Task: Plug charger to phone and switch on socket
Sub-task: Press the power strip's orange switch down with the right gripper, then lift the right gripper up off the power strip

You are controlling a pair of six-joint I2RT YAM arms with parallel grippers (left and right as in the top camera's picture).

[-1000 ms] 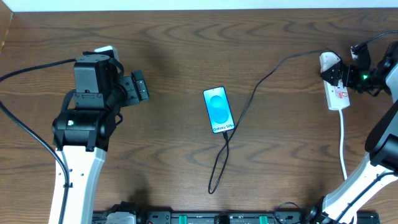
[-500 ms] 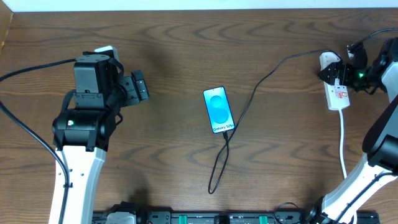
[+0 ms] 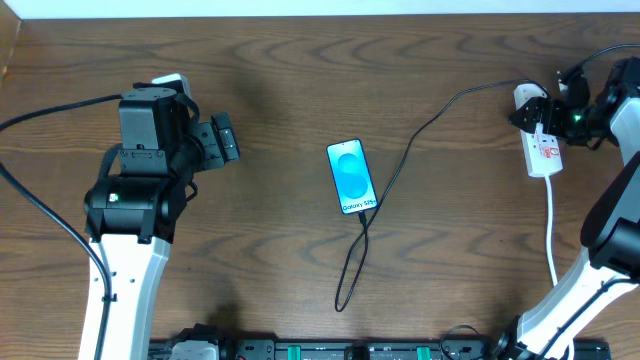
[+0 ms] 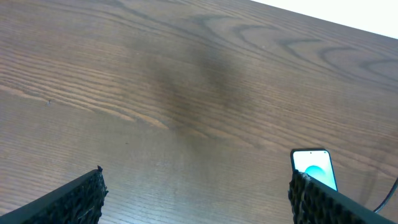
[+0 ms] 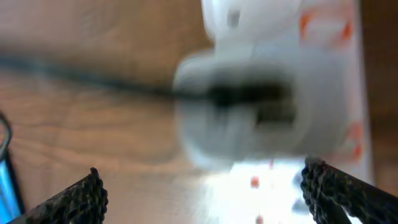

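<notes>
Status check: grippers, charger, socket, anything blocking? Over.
Left gripper open, well clear of phone. Right gripper open, over socket at its plug end. Charger runs to phone's lower end. Nothing blocking.

The right tool (image 3: 537, 113) has crept a little up the desk and leftward along the socket (image 3: 546, 152), nearer the white plug of the charger (image 3: 527, 96) (its green light now sits slightly higher and further left than a second ago).
</notes>
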